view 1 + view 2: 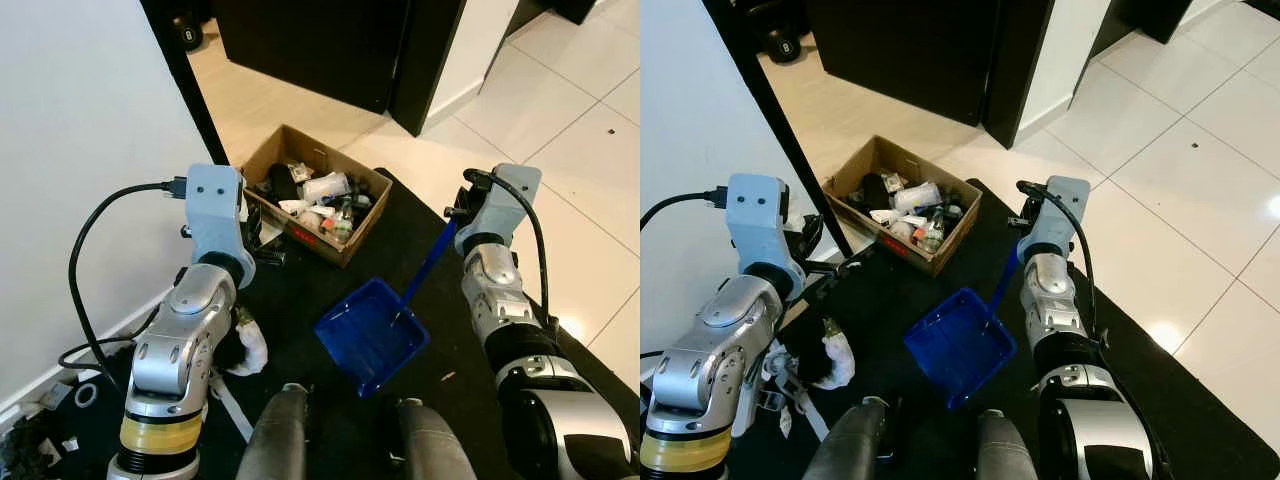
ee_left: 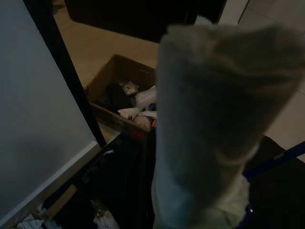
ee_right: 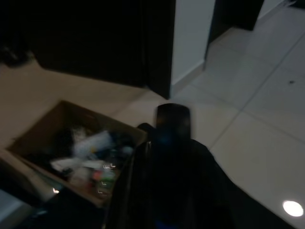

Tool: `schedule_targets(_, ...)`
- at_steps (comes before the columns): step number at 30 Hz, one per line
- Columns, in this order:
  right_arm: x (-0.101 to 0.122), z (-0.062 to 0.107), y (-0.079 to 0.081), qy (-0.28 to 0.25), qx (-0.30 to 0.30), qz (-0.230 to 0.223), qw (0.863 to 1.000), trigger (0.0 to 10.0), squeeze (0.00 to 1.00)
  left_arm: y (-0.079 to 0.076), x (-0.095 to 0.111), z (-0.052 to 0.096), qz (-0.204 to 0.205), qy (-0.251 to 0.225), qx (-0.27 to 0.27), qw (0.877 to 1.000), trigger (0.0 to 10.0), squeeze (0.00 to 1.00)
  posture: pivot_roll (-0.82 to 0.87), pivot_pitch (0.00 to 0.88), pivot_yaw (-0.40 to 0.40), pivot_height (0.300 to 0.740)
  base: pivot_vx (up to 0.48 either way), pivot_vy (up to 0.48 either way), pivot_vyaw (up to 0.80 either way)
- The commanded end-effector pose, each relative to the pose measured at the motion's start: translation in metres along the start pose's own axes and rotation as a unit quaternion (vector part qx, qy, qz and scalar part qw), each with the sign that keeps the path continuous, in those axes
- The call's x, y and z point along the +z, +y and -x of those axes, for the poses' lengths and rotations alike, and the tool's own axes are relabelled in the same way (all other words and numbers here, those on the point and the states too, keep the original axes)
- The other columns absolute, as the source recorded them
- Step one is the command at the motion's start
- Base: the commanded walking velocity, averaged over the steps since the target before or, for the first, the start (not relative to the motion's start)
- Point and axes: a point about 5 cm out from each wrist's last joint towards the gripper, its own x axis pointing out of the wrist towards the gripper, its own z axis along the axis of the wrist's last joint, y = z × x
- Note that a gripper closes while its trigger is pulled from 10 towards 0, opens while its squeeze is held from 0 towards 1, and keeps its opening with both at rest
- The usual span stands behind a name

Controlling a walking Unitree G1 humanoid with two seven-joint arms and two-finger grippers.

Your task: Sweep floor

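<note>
A blue dustpan [image 1: 370, 335] rests on the black mat [image 1: 430, 215]. Its thin blue handle [image 1: 430, 262] runs up into my right gripper [image 1: 457, 213], which is shut on it; the handle's dark tip [image 3: 172, 121] sits close in the right wrist view. My left gripper [image 1: 263, 250] is by the wall, beside the box. A thick pale padded brush handle [image 2: 214, 119] stands right against the left wrist camera, and a separate white thing lies on the mat under my left forearm. The fingers around the brush handle are hidden.
A cardboard box [image 1: 300, 235] full of rubbish sits on the mat's far edge. A white wall [image 1: 90, 120] with a dark door frame [image 1: 195, 90] is close on my left. Scraps and a tape roll [image 1: 86, 395] lie at the wall's foot. White tiles [image 1: 590, 180] lie on the right.
</note>
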Motion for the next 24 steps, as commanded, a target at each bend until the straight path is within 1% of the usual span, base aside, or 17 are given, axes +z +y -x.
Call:
schedule_targets(1, -0.025, 0.01, -0.003, 0.051, 0.001, 0.011, 0.999, 10.0, 0.67, 0.001, 0.001, 0.001, -0.01, 0.0, 0.007, 1.0, 10.0, 0.0, 0.09, 0.278, 0.017, 0.74, 0.0, 0.0, 0.0)
schedule_targets(2, -0.023, 0.009, -0.005, 0.049, 0.002, 0.011, 0.999, 10.0, 1.0, 0.001, 0.001, 0.001, -0.01, 0.0, 0.007, 1.0, 10.0, 0.0, 0.09, 0.277, 0.015, 0.74, 0.0, 0.0, 0.0)
schedule_targets(4, -0.023, 0.009, -0.005, 0.049, 0.002, 0.011, 0.999, 10.0, 1.0, 0.001, 0.001, 0.001, -0.01, 0.0, 0.007, 1.0, 10.0, 0.0, 0.09, 0.277, 0.015, 0.74, 0.0, 0.0, 0.0)
schedule_targets(5, -0.016, 0.004, -0.007, 0.049, 0.014, 0.033, 0.998, 10.0, 1.0, 0.001, 0.001, 0.001, -0.01, -0.001, 0.007, 1.0, 10.0, 0.0, 0.09, 0.273, 0.015, 0.74, 0.0, 0.0, 0.0)
schedule_targets(6, -0.016, 0.004, -0.007, 0.049, 0.014, 0.033, 0.998, 10.0, 1.0, 0.001, 0.001, 0.001, -0.01, -0.001, 0.007, 1.0, 10.0, 0.0, 0.09, 0.273, 0.015, 0.74, 0.0, 0.0, 0.0)
schedule_targets(7, -0.013, 0.002, -0.008, 0.049, 0.02, 0.044, 0.998, 10.0, 1.0, 0.001, 0.001, 0.001, -0.01, -0.001, 0.007, 1.0, 10.0, 0.0, 0.09, 0.273, 0.015, 0.74, 0.0, 0.0, 0.0)
schedule_targets(8, -0.01, 0.0, -0.009, 0.054, 0.031, 0.065, 0.996, 10.0, 0.0, 0.001, 0.002, 0.0, -0.011, -0.002, 0.007, 1.0, 10.0, 0.0, 0.09, 0.272, 0.013, 0.74, 0.0, 0.0, 0.0)
schedule_targets(9, -0.006, -0.002, -0.012, 0.055, 0.036, 0.081, 0.995, 10.0, 0.0, 0.001, 0.002, 0.0, -0.01, -0.003, 0.008, 1.0, 10.0, 0.0, 0.08, 0.27, 0.009, 0.74, 0.0, 0.0, 0.0)
schedule_targets(10, -0.006, -0.002, -0.012, 0.055, 0.036, 0.081, 0.995, 10.0, 0.0, 0.001, 0.002, 0.0, -0.01, -0.003, 0.008, 1.0, 10.0, 0.0, 0.08, 0.27, 0.009, 0.74, 0.0, 0.0, 0.0)
schedule_targets(11, 0.007, -0.008, -0.019, 0.045, 0.046, 0.107, 0.992, 10.0, 0.0, 0.001, 0.002, 0.0, -0.01, -0.004, 0.009, 1.0, 10.0, 0.0, 0.08, 0.267, 0.008, 0.74, 0.0, 0.0, 0.0)
schedule_targets(12, 0.007, -0.008, -0.019, 0.045, 0.046, 0.107, 0.992, 10.0, 0.0, 0.001, 0.002, 0.0, -0.01, -0.004, 0.009, 1.0, 10.0, 0.0, 0.08, 0.267, 0.008, 0.74, 0.0, 0.0, 0.0)
schedule_targets(16, 0.026, -0.015, -0.032, 0.023, 0.051, 0.14, 0.988, 10.0, 0.0, 0.0, 0.002, -0.001, -0.008, -0.006, 0.009, 1.0, 10.0, 0.0, 0.07, 0.261, 0.002, 0.74, 0.0, 0.0, 0.0)
schedule_targets(17, 0.026, -0.015, -0.032, 0.023, 0.051, 0.14, 0.988, 10.0, 0.0, 0.0, 0.002, -0.001, -0.008, -0.006, 0.009, 1.0, 10.0, 0.0, 0.07, 0.261, 0.002, 0.74, 0.0, 0.0, 0.0)
schedule_targets(20, 0.035, -0.019, -0.043, 0.033, 0.059, 0.169, 0.983, 10.0, 0.0, -0.001, 0.003, -0.002, -0.006, -0.008, 0.009, 1.0, 10.0, 0.0, 0.07, 0.253, -0.003, 0.74, 0.0, 0.0, 0.0)
schedule_targets(23, 0.037, -0.021, -0.047, 0.052, 0.075, 0.174, 0.98, 10.0, 0.0, -0.001, 0.003, -0.003, -0.006, -0.009, 0.01, 1.0, 10.0, 0.0, 0.07, 0.249, -0.005, 0.74, 0.0, 0.0, 0.0)
schedule_targets(24, 0.033, -0.021, -0.049, 0.076, 0.1, 0.182, 0.975, 10.0, 0.0, 0.0, 0.003, -0.003, -0.006, -0.01, 0.011, 1.0, 10.0, 0.0, 0.07, 0.244, -0.008, 0.74, 0.0, 0.0, 0.0)
